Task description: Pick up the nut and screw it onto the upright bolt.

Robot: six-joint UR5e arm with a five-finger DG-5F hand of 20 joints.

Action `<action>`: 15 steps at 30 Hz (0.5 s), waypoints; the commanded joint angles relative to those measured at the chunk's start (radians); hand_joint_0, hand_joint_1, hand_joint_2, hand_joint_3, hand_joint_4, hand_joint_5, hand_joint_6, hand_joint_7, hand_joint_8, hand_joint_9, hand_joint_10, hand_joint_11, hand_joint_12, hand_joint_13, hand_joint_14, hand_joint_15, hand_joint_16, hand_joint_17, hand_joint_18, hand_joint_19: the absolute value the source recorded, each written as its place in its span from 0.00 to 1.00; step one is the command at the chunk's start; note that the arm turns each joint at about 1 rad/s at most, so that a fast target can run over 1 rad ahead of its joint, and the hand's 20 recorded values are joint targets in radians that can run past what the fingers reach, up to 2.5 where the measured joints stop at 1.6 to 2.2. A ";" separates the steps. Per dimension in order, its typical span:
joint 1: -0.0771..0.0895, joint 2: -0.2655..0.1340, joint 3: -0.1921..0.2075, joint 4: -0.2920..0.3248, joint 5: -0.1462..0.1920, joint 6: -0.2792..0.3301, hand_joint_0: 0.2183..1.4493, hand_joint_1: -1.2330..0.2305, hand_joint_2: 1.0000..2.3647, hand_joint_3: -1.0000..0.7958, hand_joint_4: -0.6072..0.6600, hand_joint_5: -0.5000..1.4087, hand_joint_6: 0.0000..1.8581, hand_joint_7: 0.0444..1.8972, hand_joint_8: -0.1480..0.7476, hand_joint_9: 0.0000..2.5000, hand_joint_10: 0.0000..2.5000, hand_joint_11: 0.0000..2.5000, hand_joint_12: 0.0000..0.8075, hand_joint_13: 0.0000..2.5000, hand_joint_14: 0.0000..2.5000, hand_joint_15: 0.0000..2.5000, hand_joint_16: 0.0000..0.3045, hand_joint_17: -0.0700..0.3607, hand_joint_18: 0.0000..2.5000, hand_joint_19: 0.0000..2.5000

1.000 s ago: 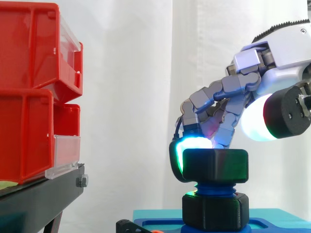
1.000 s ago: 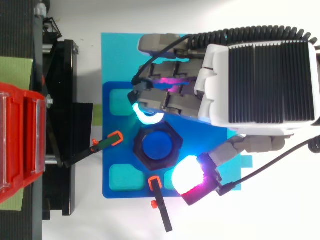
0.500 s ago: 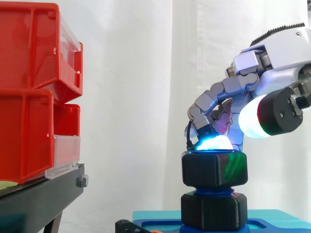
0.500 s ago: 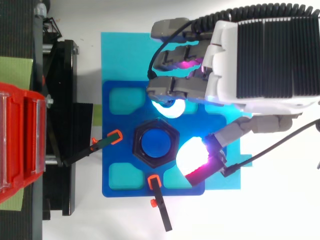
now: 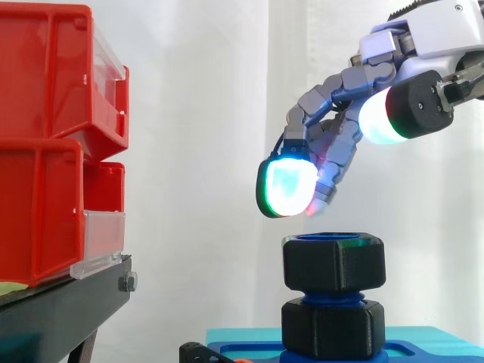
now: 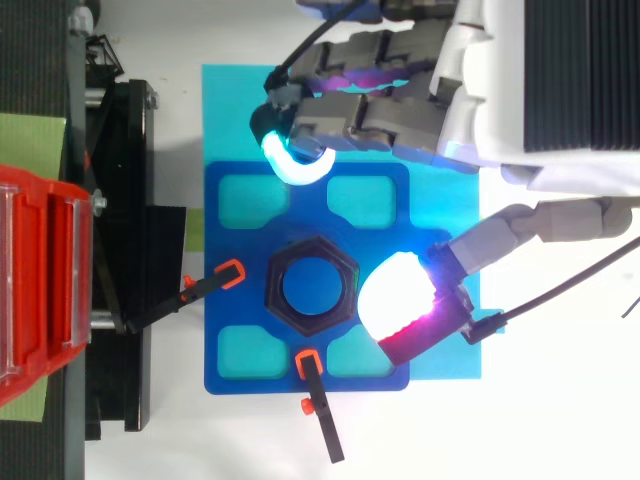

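Note:
A black hexagonal nut [image 5: 333, 262] sits on the top of the upright blue bolt [image 5: 333, 296], above a second black nut [image 5: 333, 327] lower on the thread. From above, the nut [image 6: 311, 291] rings the blue bolt end [image 6: 312, 290] at the centre of the blue fixture plate [image 6: 230, 270]. My hand [image 5: 340, 136] hovers above and clear of the nut, open, fingers relaxed and holding nothing. Its glowing fingertips [image 5: 287, 187] hang above the nut's left side. In the top view the hand [image 6: 420, 80] lies toward the upper right of the bolt, thumb pad [image 6: 400, 300] beside the nut.
Red bins [image 5: 53, 144] on a black stand [image 5: 68, 302] stand at the left. Two orange-tipped black clamps [image 6: 215, 282] [image 6: 315, 400] point at the fixture plate. The plate rests on a cyan mat [image 6: 230, 110]. A white curtain hangs behind.
My hand has let go of the nut and risen up and away from it; its fingers have uncurled. The nut stays on the bolt.

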 commanded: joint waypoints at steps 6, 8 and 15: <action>0.011 -0.004 -0.044 0.074 0.001 -0.024 0.22 0.62 0.00 0.28 0.62 0.17 0.27 0.31 0.42 0.24 0.00 0.00 0.35 0.11 0.00 0.00 0.10 0.32 0.00 0.00; 0.018 -0.004 -0.070 0.152 0.006 -0.022 0.22 0.63 0.00 0.28 0.62 0.17 0.27 0.31 0.42 0.24 0.00 0.00 0.35 0.10 0.00 0.00 0.10 0.32 0.00 0.00; 0.032 -0.004 -0.073 0.174 0.007 -0.024 0.22 0.63 0.00 0.28 0.62 0.17 0.27 0.31 0.42 0.21 0.00 0.00 0.36 0.10 0.00 0.00 0.10 0.33 0.00 0.00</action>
